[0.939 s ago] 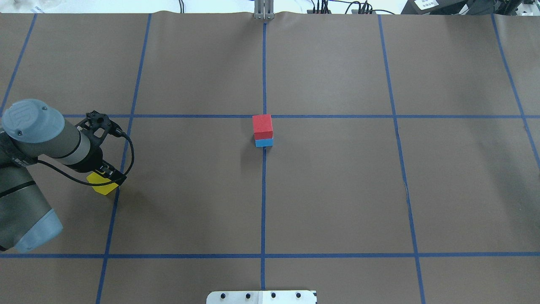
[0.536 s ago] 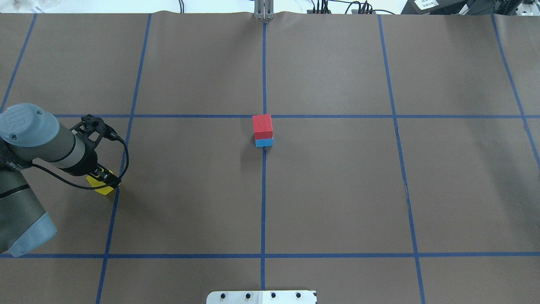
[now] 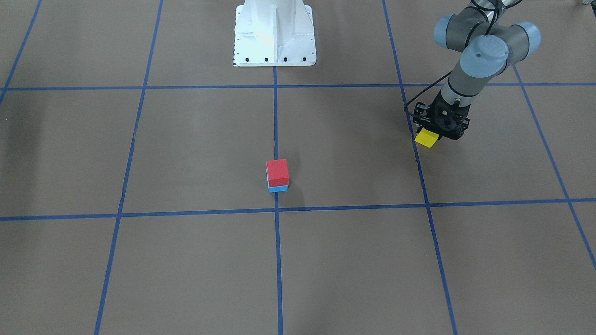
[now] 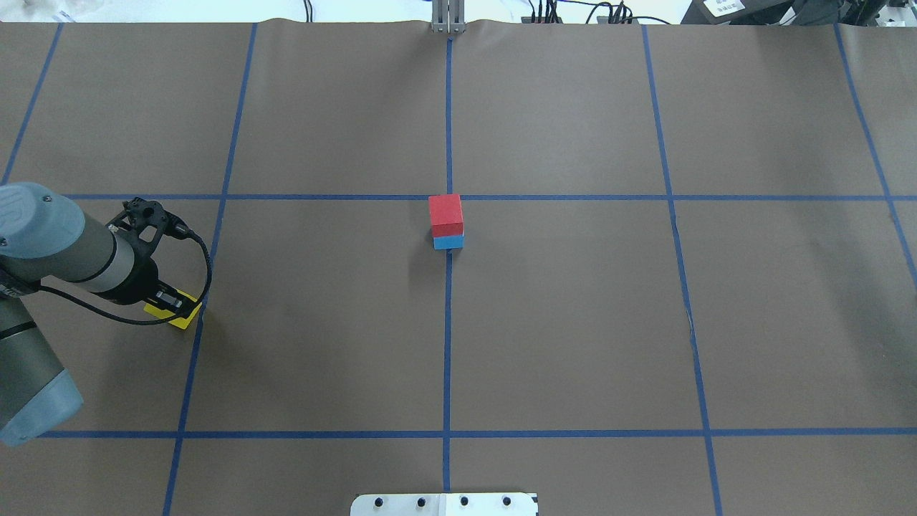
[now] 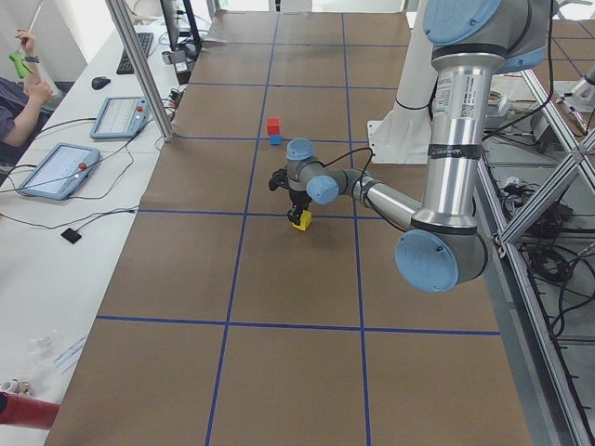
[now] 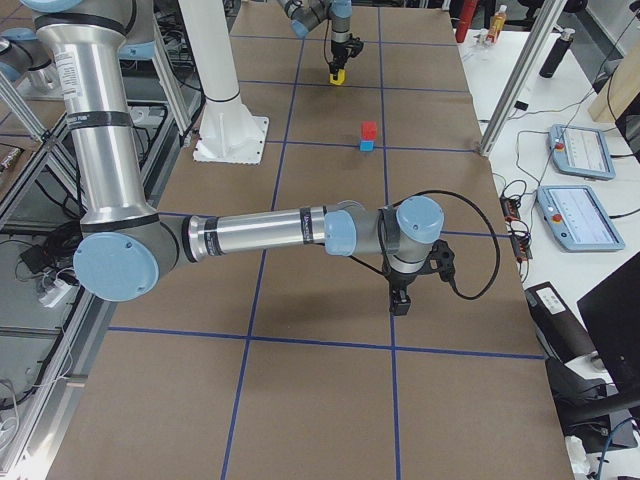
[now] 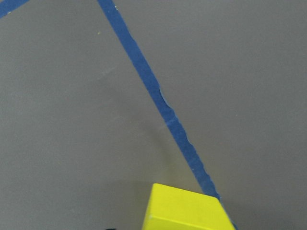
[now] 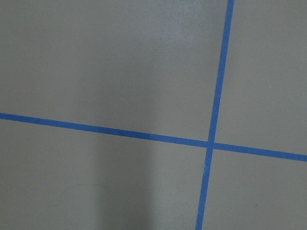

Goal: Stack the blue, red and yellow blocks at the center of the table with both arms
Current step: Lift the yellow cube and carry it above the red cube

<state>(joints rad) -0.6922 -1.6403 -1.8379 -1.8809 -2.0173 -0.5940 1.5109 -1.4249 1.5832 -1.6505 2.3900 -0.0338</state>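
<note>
At the table's centre the red block (image 4: pixel 445 213) sits on top of the blue block (image 4: pixel 448 242); the stack also shows as red block (image 3: pixel 277 172) over blue block (image 3: pixel 278 188). The yellow block (image 4: pixel 185 319) rests on the table (image 4: pixel 573 322) far to the left, beside a tape line. My left gripper (image 4: pixel 170 301) is low over the yellow block (image 3: pixel 426 138), fingers open on either side. The left wrist view shows only the yellow block (image 7: pixel 184 208) at the bottom edge. My right gripper (image 6: pixel 400 303) hangs over bare table, far from the blocks; I cannot tell its state.
The white pedestal base (image 3: pixel 274 32) stands at the robot's edge. A metal post (image 4: pixel 448 18) rises at the far edge. Side benches hold tablets (image 5: pixel 58 169), and a person's hand (image 5: pixel 28 79) shows there. The right wrist view shows only a tape crossing (image 8: pixel 210 143).
The left arm has barely moved over the yellow block, and its gripper has begun to close. The yellow block and the red-on-blue stack have not moved.
</note>
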